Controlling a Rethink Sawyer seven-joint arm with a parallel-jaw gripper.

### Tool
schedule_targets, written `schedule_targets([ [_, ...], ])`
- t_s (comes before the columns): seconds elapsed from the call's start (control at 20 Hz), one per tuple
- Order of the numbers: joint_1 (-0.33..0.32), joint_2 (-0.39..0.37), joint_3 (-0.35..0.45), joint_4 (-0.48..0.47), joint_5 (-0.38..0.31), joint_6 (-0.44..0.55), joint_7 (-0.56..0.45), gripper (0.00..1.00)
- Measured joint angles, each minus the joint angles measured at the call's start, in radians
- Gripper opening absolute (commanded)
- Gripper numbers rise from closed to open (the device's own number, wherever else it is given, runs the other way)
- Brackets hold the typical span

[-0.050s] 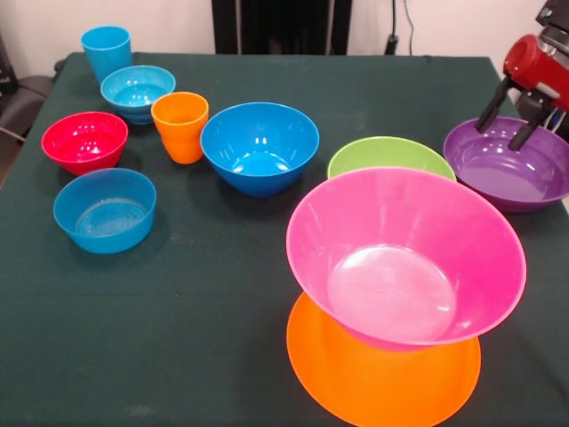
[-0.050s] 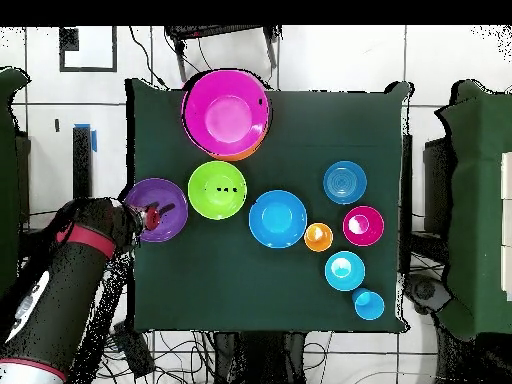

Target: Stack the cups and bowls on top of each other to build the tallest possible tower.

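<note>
The gripper is hanging over the purple bowl at the table's three o'clock edge in the front view, its fingers standing apart with nothing between them. The pink bowl is sitting on the orange plate. The overhead view is showing the arm reaching in from eight o'clock; there the orange plate is barely peeking out.

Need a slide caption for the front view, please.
Gripper open over purple bowl; pink bowl sits on orange plate.

A robotics lab: cloth-covered table on tiled floor, loose cables around it.
</note>
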Motion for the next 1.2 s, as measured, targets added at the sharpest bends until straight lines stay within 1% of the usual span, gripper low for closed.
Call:
schedule_targets([
  [0.45, 0.000, -0.005, 0.000, 0.001, 0.031, 0.000, 0.001, 1.00],
  [1.2, 0.023, -0.006, 0.000, 0.000, 0.117, 0.001, 0.001, 1.00],
])
